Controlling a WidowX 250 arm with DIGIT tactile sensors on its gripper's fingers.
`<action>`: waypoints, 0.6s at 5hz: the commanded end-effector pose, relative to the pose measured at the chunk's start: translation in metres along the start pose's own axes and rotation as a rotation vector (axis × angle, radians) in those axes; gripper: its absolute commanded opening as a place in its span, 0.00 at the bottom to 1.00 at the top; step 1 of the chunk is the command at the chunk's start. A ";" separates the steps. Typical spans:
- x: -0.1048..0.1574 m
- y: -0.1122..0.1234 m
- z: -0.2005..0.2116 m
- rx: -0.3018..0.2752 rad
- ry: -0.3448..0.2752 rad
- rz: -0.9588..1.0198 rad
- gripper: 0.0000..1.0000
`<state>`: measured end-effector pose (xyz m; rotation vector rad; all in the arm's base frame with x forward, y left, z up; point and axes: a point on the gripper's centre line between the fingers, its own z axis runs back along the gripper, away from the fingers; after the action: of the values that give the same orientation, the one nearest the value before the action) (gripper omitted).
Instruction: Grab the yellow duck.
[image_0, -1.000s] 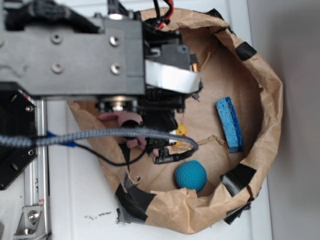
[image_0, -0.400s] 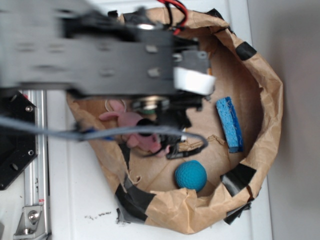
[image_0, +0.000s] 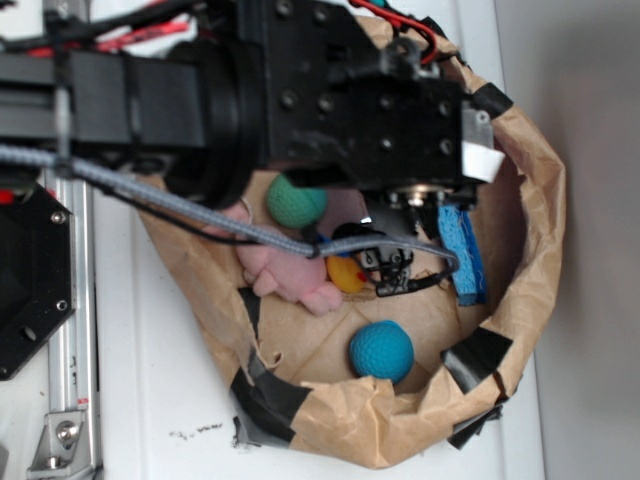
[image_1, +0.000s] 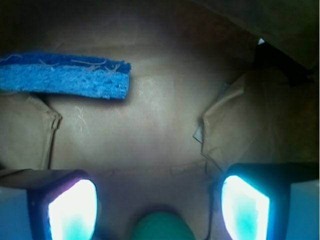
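In the wrist view the jaws (image_1: 159, 205) stand wide apart with nothing held between them; the two fingers (image_1: 72, 210) glow pale blue at the lower corners of the frame, and a rounded green shape (image_1: 160, 227) sits at the bottom edge between them. Above them lies bare brown paper, with the blue sponge (image_1: 65, 76) lying across the upper left of that frame. In the exterior view the yellow duck (image_0: 345, 273) sits at the centre of the paper bag (image_0: 540, 230), partly under the arm's cable and touching the pink plush bunny (image_0: 285, 270) on its left. The green ball (image_0: 296, 203) lies just above the bunny, half hidden by the black arm (image_0: 330, 90) that fills the upper part of the frame. The blue ball (image_0: 381, 350) rests lower down, near the bag's bottom rim. The bag stands on a white desk (image_0: 150, 400).
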<state>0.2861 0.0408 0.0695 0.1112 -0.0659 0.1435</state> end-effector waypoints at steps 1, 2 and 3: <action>0.005 -0.006 0.003 -0.006 -0.003 -0.040 1.00; -0.011 -0.022 -0.023 -0.017 0.090 -0.108 1.00; -0.055 -0.054 -0.028 -0.061 0.164 -0.238 1.00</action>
<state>0.2501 -0.0131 0.0330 0.0432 0.0799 -0.0357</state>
